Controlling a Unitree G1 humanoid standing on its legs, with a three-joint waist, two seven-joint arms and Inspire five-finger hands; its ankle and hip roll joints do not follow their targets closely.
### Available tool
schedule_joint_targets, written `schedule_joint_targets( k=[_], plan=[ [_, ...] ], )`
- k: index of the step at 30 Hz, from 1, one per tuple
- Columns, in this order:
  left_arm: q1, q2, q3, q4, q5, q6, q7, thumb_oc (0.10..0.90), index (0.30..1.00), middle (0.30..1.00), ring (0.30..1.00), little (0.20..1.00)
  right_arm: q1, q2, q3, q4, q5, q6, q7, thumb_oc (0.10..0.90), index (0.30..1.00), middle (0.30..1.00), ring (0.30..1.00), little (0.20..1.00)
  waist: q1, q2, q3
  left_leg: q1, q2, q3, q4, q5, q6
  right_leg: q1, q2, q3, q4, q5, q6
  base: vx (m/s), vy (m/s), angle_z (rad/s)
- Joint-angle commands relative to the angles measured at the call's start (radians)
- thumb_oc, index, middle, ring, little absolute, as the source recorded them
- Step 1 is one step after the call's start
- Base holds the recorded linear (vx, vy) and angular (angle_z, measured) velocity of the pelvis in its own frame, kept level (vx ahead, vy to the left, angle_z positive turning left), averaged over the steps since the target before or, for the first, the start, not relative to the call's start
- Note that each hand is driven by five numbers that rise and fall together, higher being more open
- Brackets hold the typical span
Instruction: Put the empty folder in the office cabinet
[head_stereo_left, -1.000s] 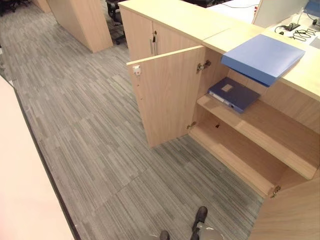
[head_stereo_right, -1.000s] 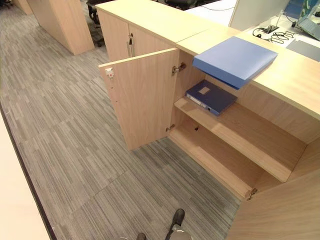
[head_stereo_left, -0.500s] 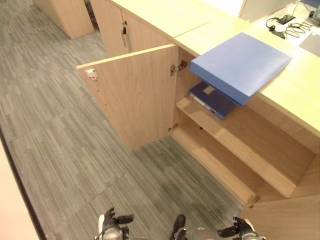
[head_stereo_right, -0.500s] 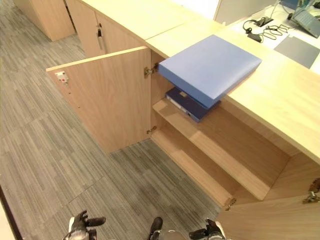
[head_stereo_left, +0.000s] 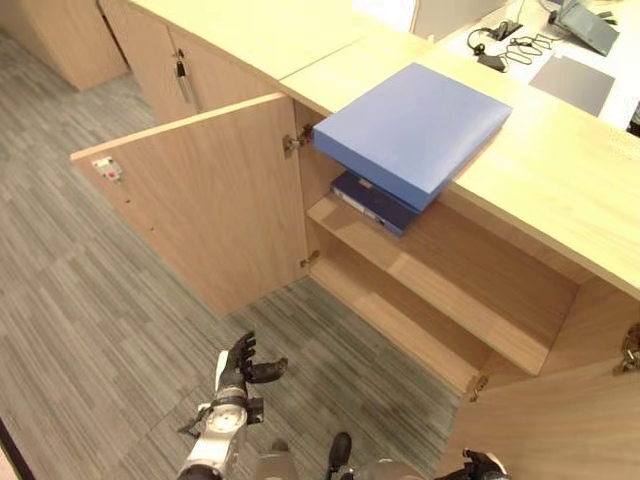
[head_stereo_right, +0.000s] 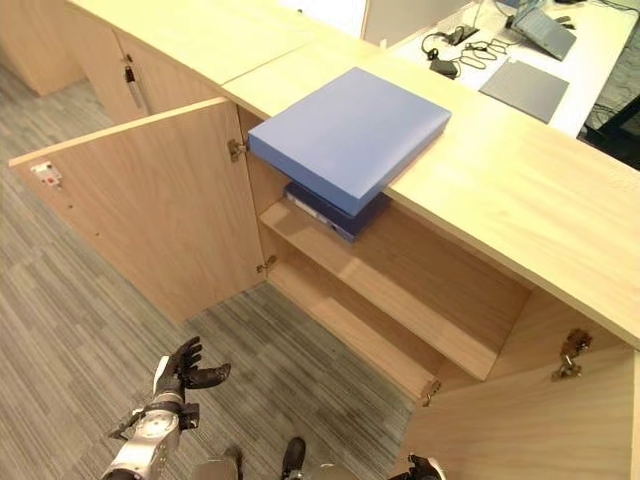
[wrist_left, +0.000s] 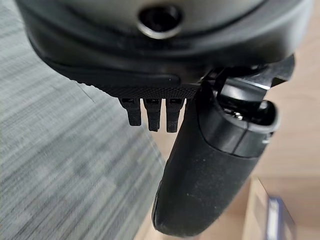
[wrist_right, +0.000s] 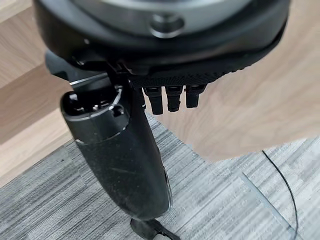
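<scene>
Grey striped carpet (head_stereo_left: 120, 300) runs before an open wooden office cabinet (head_stereo_left: 470, 290), on whose top the light blue folder (head_stereo_left: 412, 128) lies flat, one corner jutting past the edge above the upper shelf. It is judged stiff, light and smooth; its overhanging edge is best gripped from both sides. A dark blue binder (head_stereo_left: 370, 200) lies on that shelf. Well below the folder, over the carpet, the left hand (head_stereo_left: 240, 365) is held with fingers spread, empty. The right hand (head_stereo_right: 420, 468) is seen low by the cabinet's right door, fingers relaxed.
</scene>
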Motion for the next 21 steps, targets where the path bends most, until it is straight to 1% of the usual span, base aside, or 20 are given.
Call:
schedule_joint_targets(
  k=[1, 2, 4, 5, 6, 7, 8, 10, 11, 13, 14, 17, 21],
  plan=[
    [-0.008, 0.060, 0.030, -0.137, -0.044, -0.061, -0.030, 0.800, 0.900, 0.900, 0.900, 0.900, 0.030, -0.041, 0.007, 0.002, -0.060, 0.006, 0.009, 0.800, 0.900, 0.900, 0.900, 0.900, 0.040, -0.011, -0.039, 0.012, -0.027, 0.029, 0.003, 0.021, 0.058, -0.022, -0.076, 0.059, 0.088, -0.056, 0.127, 0.16, 0.208, -0.60],
    [0.011, 0.060, 0.036, -0.181, -0.092, -0.063, -0.063, 0.800, 0.900, 0.900, 0.900, 0.900, 0.041, -0.042, -0.003, 0.000, -0.073, 0.007, 0.019, 0.800, 0.900, 0.900, 0.900, 0.900, 0.035, 0.005, -0.066, 0.061, -0.021, 0.029, -0.081, 0.031, 0.069, -0.011, -0.080, 0.063, 0.076, -0.055, 0.135, 0.17, 0.204, -0.42],
    [0.022, 0.074, 0.047, -0.217, -0.107, -0.063, -0.069, 0.800, 0.900, 0.900, 0.900, 0.900, 0.050, -0.039, -0.016, -0.005, -0.066, 0.008, 0.024, 0.800, 0.900, 0.900, 0.900, 0.900, 0.029, 0.011, -0.082, 0.093, -0.025, 0.035, -0.130, 0.049, 0.075, -0.003, -0.086, 0.071, 0.070, -0.053, 0.139, 0.14, 0.182, -0.16],
    [0.022, 0.074, 0.047, -0.217, -0.107, -0.063, -0.069, 0.800, 0.900, 0.900, 0.900, 0.900, 0.050, -0.039, -0.016, -0.005, -0.066, 0.008, 0.024, 0.800, 0.900, 0.900, 0.900, 0.900, 0.029, 0.011, -0.081, 0.094, -0.025, 0.035, -0.131, 0.049, 0.075, -0.002, -0.086, 0.071, 0.070, -0.053, 0.139, 0.10, 0.153, 0.07],
    [0.028, 0.086, 0.066, -0.262, -0.105, -0.070, -0.064, 0.800, 0.900, 0.900, 0.900, 0.900, 0.059, -0.031, -0.023, -0.013, -0.066, 0.007, 0.030, 0.800, 0.900, 0.900, 0.900, 0.900, 0.027, 0.015, -0.093, 0.125, -0.026, 0.051, -0.176, 0.057, 0.083, 0.008, -0.091, 0.075, 0.055, -0.048, 0.146, 0.07, 0.097, -0.01],
    [0.028, 0.086, 0.066, -0.262, -0.105, -0.070, -0.064, 0.800, 0.900, 0.900, 0.900, 0.900, 0.059, -0.031, -0.023, -0.013, -0.066, 0.007, 0.030, 0.800, 0.900, 0.900, 0.900, 0.900, 0.027, 0.015, -0.092, 0.126, -0.026, 0.051, -0.177, 0.058, 0.083, 0.008, -0.091, 0.076, 0.055, -0.048, 0.146, 0.11, 0.188, -0.11],
    [0.027, 0.079, 0.088, -0.289, -0.160, -0.082, -0.061, 0.800, 0.900, 0.900, 0.900, 0.900, 0.062, -0.024, -0.007, -0.018, -0.092, 0.010, 0.040, 0.800, 0.900, 0.900, 0.900, 0.900, 0.027, 0.019, -0.099, 0.150, -0.030, 0.060, -0.204, 0.060, 0.092, 0.013, -0.095, 0.081, 0.047, -0.044, 0.154, 0.06, 0.114, -0.20],
    [0.024, 0.080, 0.093, -0.303, -0.163, -0.082, -0.059, 0.800, 0.900, 0.900, 0.900, 0.900, 0.064, -0.017, -0.001, -0.018, -0.099, 0.011, 0.044, 0.800, 0.900, 0.900, 0.900, 0.900, 0.028, 0.020, -0.103, 0.165, -0.033, 0.063, -0.217, 0.060, 0.096, 0.018, -0.097, 0.088, 0.043, -0.041, 0.156, 0.07, 0.116, -0.17],
    [0.004, 0.083, 0.107, -0.347, -0.151, -0.073, -0.037, 0.800, 0.900, 0.900, 0.900, 0.900, 0.066, -0.008, 0.004, -0.026, -0.109, 0.017, 0.051, 0.800, 0.900, 0.900, 0.900, 0.900, 0.027, 0.024, -0.118, 0.193, -0.037, 0.075, -0.242, 0.057, 0.105, 0.028, -0.101, 0.095, 0.025, -0.030, 0.166, 0.06, 0.094, -0.08],
    [0.004, 0.083, 0.107, -0.348, -0.151, -0.073, -0.037, 0.800, 0.900, 0.900, 0.900, 0.900, 0.066, -0.008, 0.004, -0.026, -0.110, 0.017, 0.051, 0.800, 0.900, 0.900, 0.900, 0.900, 0.028, 0.024, -0.117, 0.195, -0.037, 0.076, -0.243, 0.058, 0.105, 0.030, -0.101, 0.096, 0.024, -0.029, 0.167, 0.05, 0.072, -0.07],
    [-0.012, 0.099, 0.114, -0.397, -0.131, -0.064, -0.036, 0.800, 0.900, 0.900, 0.900, 0.900, 0.066, -0.007, 0.008, -0.030, -0.122, 0.024, 0.055, 0.800, 0.900, 0.900, 0.900, 0.900, 0.028, 0.029, -0.125, 0.210, -0.039, 0.081, -0.252, 0.055, 0.111, 0.035, -0.103, 0.101, 0.014, -0.022, 0.173, 0.04, 0.068, -0.13],
    [-0.020, 0.114, 0.134, -0.437, -0.113, -0.069, -0.023, 0.800, 0.900, 0.900, 0.900, 0.900, 0.069, -0.005, 0.015, -0.039, -0.129, 0.024, 0.059, 0.800, 0.900, 0.900, 0.900, 0.900, 0.028, 0.032, -0.134, 0.227, -0.040, 0.085, -0.261, 0.050, 0.115, 0.044, -0.105, 0.107, 0.004, -0.017, 0.178, 0.04, 0.056, -0.09],
    [-0.058, 0.143, 0.176, -0.547, -0.040, -0.084, 0.024, 0.800, 0.900, 0.900, 0.900, 0.900, 0.071, 0.008, 0.020, -0.061, -0.114, 0.020, 0.069, 0.800, 0.900, 0.900, 0.900, 0.900, 0.029, 0.032, -0.147, 0.258, -0.040, 0.091, -0.266, 0.036, 0.120, 0.066, -0.105, 0.118, -0.006, -0.016, 0.183, 0.03, 0.022, -0.09]
  ],
)
